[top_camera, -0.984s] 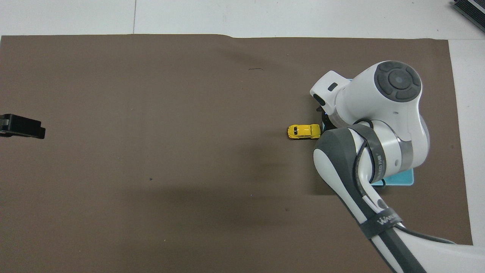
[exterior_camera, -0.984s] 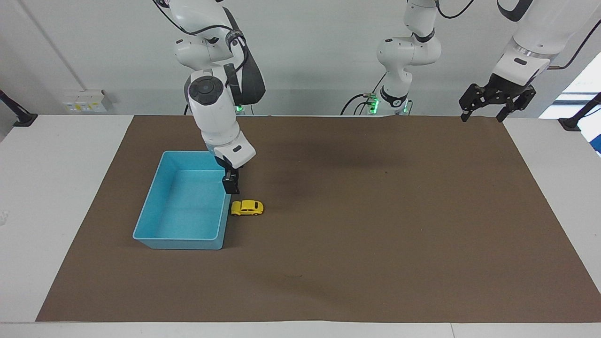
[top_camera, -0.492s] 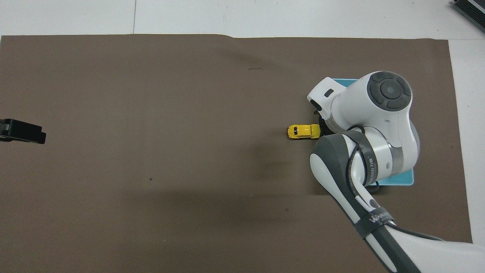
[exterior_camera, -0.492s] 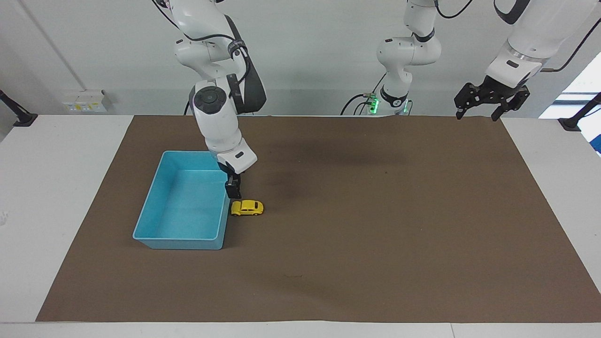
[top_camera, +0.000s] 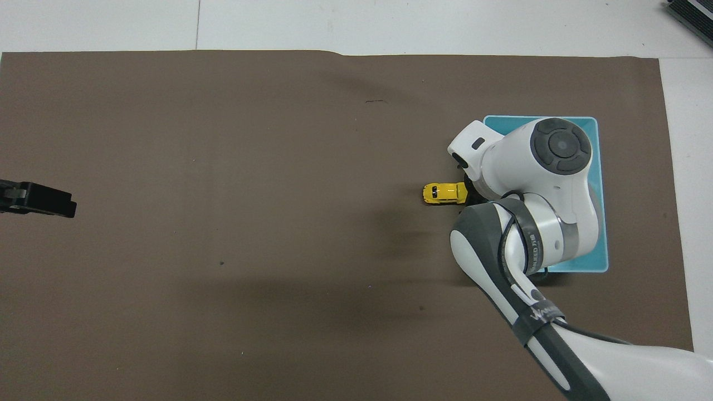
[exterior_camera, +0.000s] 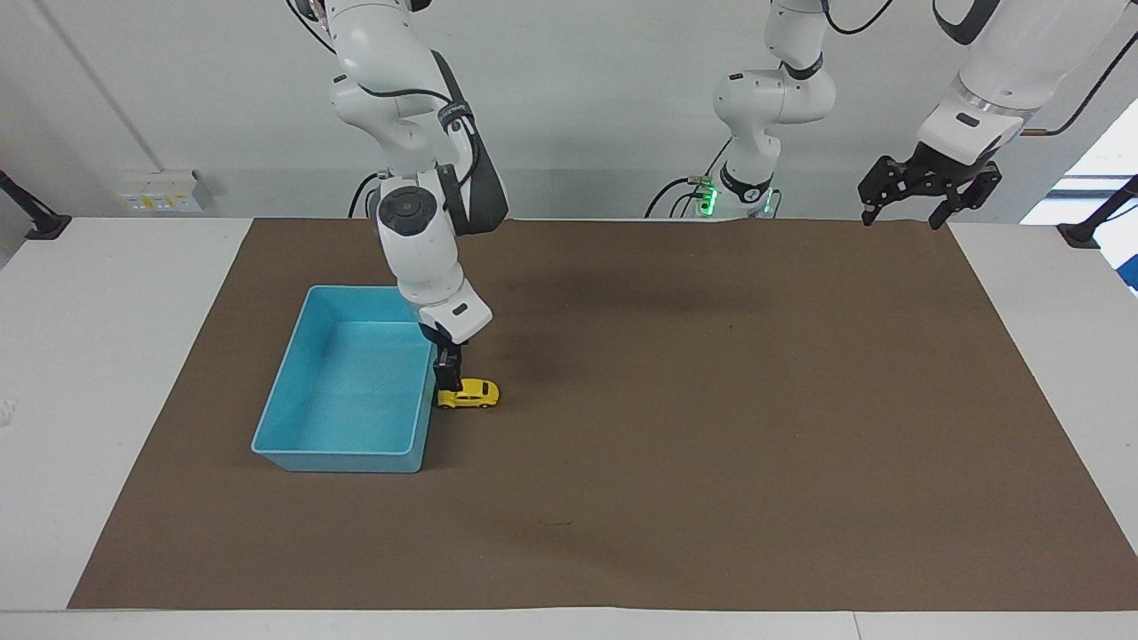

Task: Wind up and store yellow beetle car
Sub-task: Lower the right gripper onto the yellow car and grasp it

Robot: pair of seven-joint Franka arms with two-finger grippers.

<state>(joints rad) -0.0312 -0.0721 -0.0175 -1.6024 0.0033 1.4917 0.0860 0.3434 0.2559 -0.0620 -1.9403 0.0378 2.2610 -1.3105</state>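
Note:
The yellow beetle car [exterior_camera: 471, 393] [top_camera: 444, 193] stands on its wheels on the brown mat, right beside the long wall of the blue bin [exterior_camera: 356, 459] [top_camera: 601, 167]. My right gripper [exterior_camera: 447, 382] points straight down at the car's bin-side end, its black fingers still a little above that end and open. From overhead the right arm's wrist hides most of this gripper and much of the bin. My left gripper [exterior_camera: 905, 209] [top_camera: 39, 199] hangs open and high over the mat's edge at the left arm's end, holding nothing.
The blue bin holds nothing. The brown mat [exterior_camera: 711, 444] covers most of the white table. A wall socket box [exterior_camera: 160, 189] sits off the mat near the right arm's end.
My right gripper has come down beside the bin wall toward the car's bin-side end. The left gripper has shifted slightly. The car has not moved.

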